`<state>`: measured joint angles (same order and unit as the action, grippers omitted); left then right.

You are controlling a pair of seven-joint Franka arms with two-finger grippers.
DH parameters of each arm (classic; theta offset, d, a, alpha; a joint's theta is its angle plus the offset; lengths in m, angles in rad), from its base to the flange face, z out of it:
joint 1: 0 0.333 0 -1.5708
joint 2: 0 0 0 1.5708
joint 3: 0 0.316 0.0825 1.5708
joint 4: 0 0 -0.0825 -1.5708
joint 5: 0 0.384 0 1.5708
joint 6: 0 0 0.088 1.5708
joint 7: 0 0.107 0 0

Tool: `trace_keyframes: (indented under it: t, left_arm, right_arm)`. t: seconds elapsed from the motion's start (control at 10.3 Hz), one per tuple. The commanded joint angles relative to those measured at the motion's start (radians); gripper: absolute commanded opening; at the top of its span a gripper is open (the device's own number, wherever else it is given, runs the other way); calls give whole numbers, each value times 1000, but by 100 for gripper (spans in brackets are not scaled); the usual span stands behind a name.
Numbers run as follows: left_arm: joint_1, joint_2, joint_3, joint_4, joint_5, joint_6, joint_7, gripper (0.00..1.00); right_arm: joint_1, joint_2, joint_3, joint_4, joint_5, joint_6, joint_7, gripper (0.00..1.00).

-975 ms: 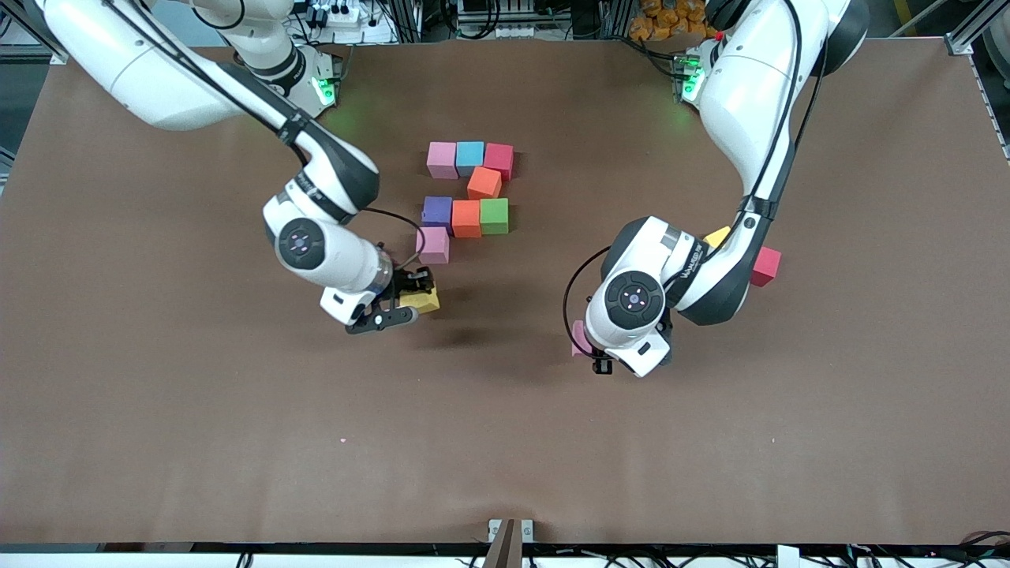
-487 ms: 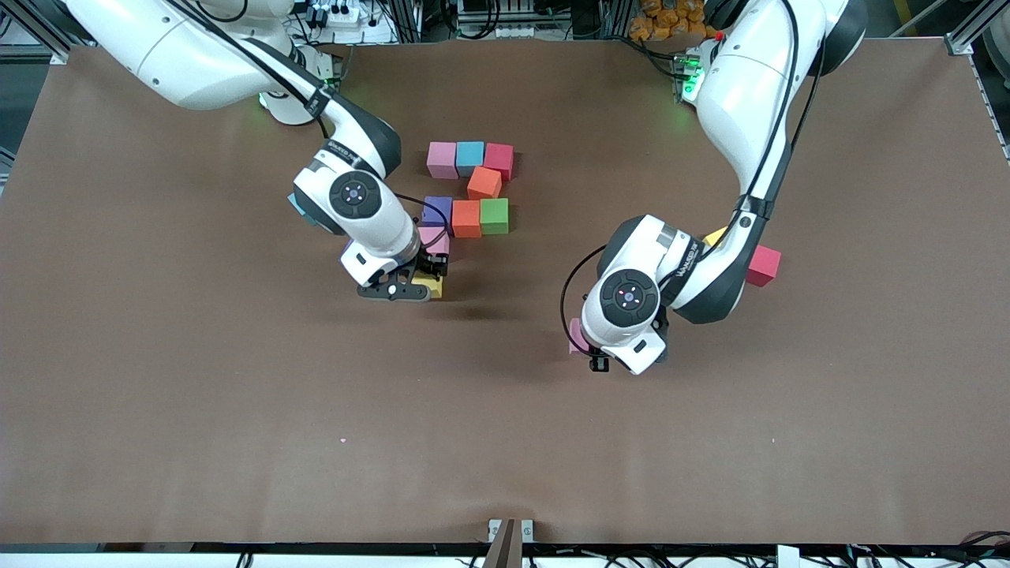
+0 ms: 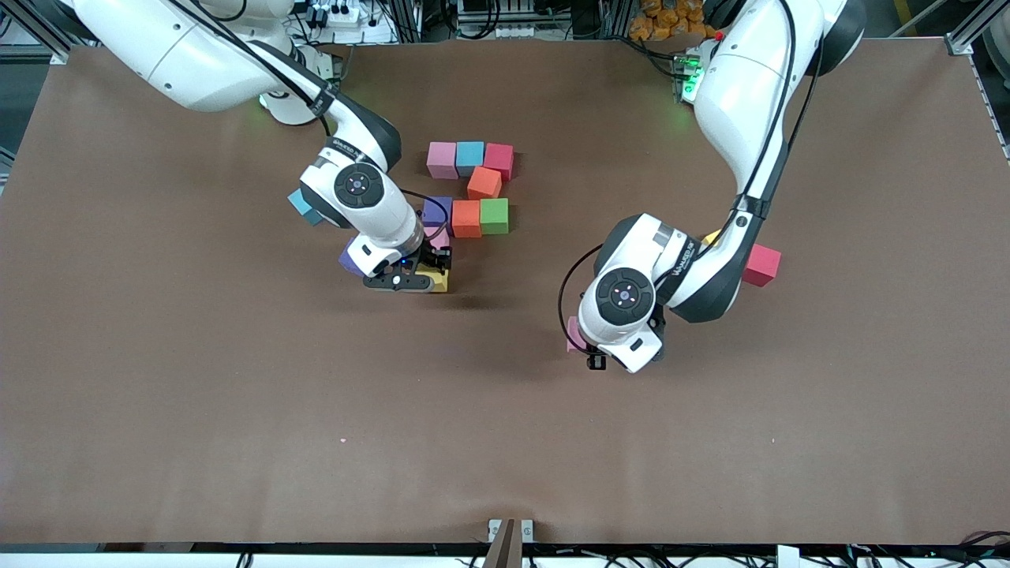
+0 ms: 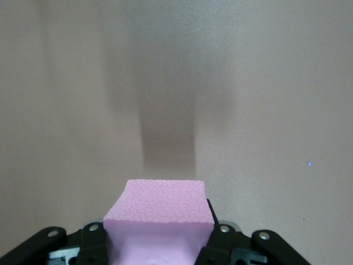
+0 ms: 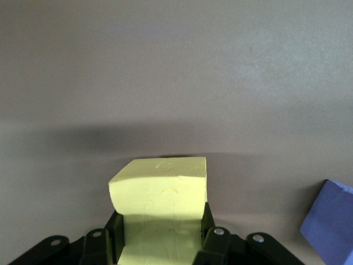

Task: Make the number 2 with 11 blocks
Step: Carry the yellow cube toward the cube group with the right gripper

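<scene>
The partial number 2 lies mid-table: a pink (image 3: pixel 442 159), blue (image 3: pixel 469 155) and red block (image 3: pixel 499 160) in a row, an orange block (image 3: pixel 484 183) askew beneath, then purple (image 3: pixel 436 210), orange (image 3: pixel 466 218) and green (image 3: pixel 494 215). Another pink block (image 3: pixel 439 237) is half hidden under my right gripper (image 3: pixel 432 272) (image 5: pixel 161 232), which is shut on a yellow block (image 3: pixel 439 282) (image 5: pixel 160 187) low over the table right beside it. My left gripper (image 3: pixel 582 345) (image 4: pixel 160 243) is shut on a pink block (image 3: pixel 573 334) (image 4: pixel 162 201) over bare table toward the left arm's end.
A red block (image 3: pixel 764 265) and a partly hidden yellow block (image 3: pixel 713 235) lie by the left arm's elbow. A teal block (image 3: pixel 301 207) and a violet block (image 3: pixel 350 259) (image 5: pixel 331 221) peek out beside the right arm's wrist. The brown table (image 3: pixel 237 410) stretches wide toward the camera.
The right arm swung round and carried the yellow block up against the digit's lower pink block. The left arm drifted slightly toward the right arm's end with its pink block.
</scene>
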<state>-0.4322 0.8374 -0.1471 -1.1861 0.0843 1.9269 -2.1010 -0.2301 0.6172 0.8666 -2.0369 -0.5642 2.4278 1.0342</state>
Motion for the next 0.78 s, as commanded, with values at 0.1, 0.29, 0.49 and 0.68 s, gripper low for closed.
trace_keyframes:
  t: [0.1,0.29,0.49,0.68]
  left_arm:
    - [-3,-18,0,-18,-5,-9,-19,55]
    - [-3,-18,0,-18,-6,-9,-17,55]
    - [-5,-18,-2,-18,-8,-9,-19,55]
    - [-5,-18,-2,-18,-8,-9,-19,55]
  right_arm:
    - [-23,-27,9,-58,-46,30,27,22]
    - [-21,-25,9,-83,-52,79,27,22]
    - [-23,-24,9,-83,-57,79,27,22]
    - [-26,-24,8,-86,-72,77,26,22]
